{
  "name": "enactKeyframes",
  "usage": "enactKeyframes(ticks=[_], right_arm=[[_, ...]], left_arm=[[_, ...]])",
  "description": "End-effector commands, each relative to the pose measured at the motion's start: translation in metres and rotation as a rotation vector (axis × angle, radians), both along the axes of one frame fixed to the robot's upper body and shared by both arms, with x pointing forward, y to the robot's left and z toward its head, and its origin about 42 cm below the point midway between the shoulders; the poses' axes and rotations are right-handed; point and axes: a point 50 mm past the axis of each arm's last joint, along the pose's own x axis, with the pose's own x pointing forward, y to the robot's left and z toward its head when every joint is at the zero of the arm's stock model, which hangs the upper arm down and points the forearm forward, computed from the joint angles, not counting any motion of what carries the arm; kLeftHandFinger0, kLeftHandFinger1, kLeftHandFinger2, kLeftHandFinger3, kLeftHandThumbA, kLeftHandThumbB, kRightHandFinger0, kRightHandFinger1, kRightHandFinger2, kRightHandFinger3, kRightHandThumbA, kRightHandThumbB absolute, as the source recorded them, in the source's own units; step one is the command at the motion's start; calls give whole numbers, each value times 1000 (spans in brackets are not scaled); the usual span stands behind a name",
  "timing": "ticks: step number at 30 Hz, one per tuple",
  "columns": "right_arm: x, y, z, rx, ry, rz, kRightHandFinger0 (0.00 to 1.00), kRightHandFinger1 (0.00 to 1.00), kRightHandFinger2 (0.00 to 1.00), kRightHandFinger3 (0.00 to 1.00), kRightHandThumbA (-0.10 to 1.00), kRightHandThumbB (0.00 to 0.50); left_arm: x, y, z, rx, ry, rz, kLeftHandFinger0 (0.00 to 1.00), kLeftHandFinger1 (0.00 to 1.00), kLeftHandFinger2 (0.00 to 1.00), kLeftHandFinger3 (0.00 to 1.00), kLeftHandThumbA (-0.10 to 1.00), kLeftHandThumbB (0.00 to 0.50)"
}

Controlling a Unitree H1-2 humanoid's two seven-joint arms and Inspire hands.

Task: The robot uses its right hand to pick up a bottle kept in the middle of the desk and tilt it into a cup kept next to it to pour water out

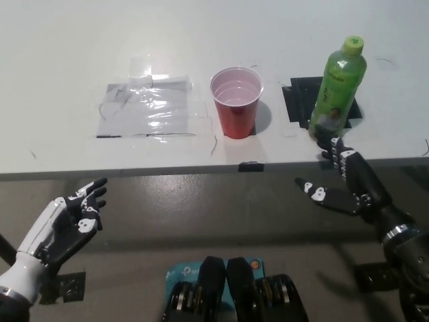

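A green bottle [339, 86] with a lime cap stands upright on the white desk [201, 40], on a black marked square at the right. A red cup [237, 102] stands upright just left of it, its mouth facing up. My black right hand [342, 180] is open at the desk's front edge, just below the bottle's base, fingers spread and holding nothing. My white left hand [70, 218] rests open at the lower left, below the desk edge.
A sheet of clear plastic taped to the desk [149, 111] lies left of the cup. The desk's front edge [167, 173] runs across the middle, with dark floor below it.
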Motion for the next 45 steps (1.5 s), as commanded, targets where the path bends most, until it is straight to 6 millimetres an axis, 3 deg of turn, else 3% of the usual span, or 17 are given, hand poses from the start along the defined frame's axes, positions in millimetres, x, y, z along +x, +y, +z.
enactKeyframes(ticks=[1, 7, 9, 11, 12, 13, 14, 18, 20, 23, 27, 33, 36, 39, 45], right_arm=[[-2, -11, 34, 7, -190, -102, 1000, 1000, 1000, 1000, 640, 365], [-1, -33, 47, 20, -275, -196, 1000, 1000, 1000, 1000, 614, 348], [2, -50, 58, 87, -298, -276, 1000, 1000, 1000, 1000, 663, 336], [3, -54, 60, 76, -296, -291, 1000, 1000, 1000, 1000, 704, 337], [7, -61, 64, 50, -286, -312, 1000, 1000, 1000, 1000, 821, 401], [11, -69, 68, 19, -273, -337, 1000, 1000, 1000, 1000, 860, 425], [18, -75, 72, 4, -258, -346, 1000, 1000, 1000, 1000, 889, 495], [40, -84, 78, -4, -184, -361, 1000, 1000, 1000, 1000, 855, 500], [58, -81, 75, -30, -161, -418, 1000, 1000, 1000, 1000, 893, 500], [70, -74, 77, -72, -176, -457, 1000, 1000, 1000, 1000, 938, 500], [86, -61, 75, -87, -129, -419, 1000, 1000, 1000, 1000, 926, 500], [108, -38, 69, -103, -72, -392, 1000, 1000, 1000, 1000, 861, 500], [112, -35, 68, -121, -72, -389, 1000, 1000, 1000, 1000, 866, 500], [113, -30, 68, -130, -61, -373, 1000, 1000, 1000, 1000, 857, 500], [109, -24, 68, -153, -78, -335, 1000, 1000, 1000, 1000, 830, 500]], left_arm=[[-5, -1, 8, -2, -24, -26, 1000, 1000, 1000, 1000, 553, 148], [-7, -1, 5, -2, -18, -22, 1000, 1000, 1000, 1000, 537, 139], [-7, -2, 5, -5, -15, -18, 1000, 1000, 1000, 1000, 529, 163], [-8, -2, 4, -8, -14, -15, 1000, 1000, 1000, 1000, 523, 164], [-9, -2, 4, -9, -12, -16, 999, 1000, 1000, 1000, 516, 151], [-9, -3, 4, -8, -10, -18, 992, 1000, 1000, 1000, 509, 149], [-9, -3, 4, -8, -10, -19, 987, 1000, 1000, 1000, 507, 158], [-10, -3, 2, -5, -4, -24, 978, 1000, 1000, 1000, 530, 168], [-14, -4, -1, -15, 4, -31, 976, 1000, 1000, 1000, 501, 147], [-15, -4, -1, -16, 8, -31, 971, 1000, 1000, 1000, 487, 136], [-14, -6, -3, -15, 10, -30, 920, 1000, 1000, 1000, 498, 154], [-14, -7, -1, 8, 10, -35, 938, 1000, 1000, 1000, 517, 145], [-13, -7, -2, 10, 3, -45, 941, 1000, 1000, 1000, 523, 142], [-13, -7, -2, 10, 7, -42, 932, 1000, 1000, 1000, 540, 172], [-14, -6, -2, 22, 9, -49, 927, 1000, 1000, 1000, 576, 166]])
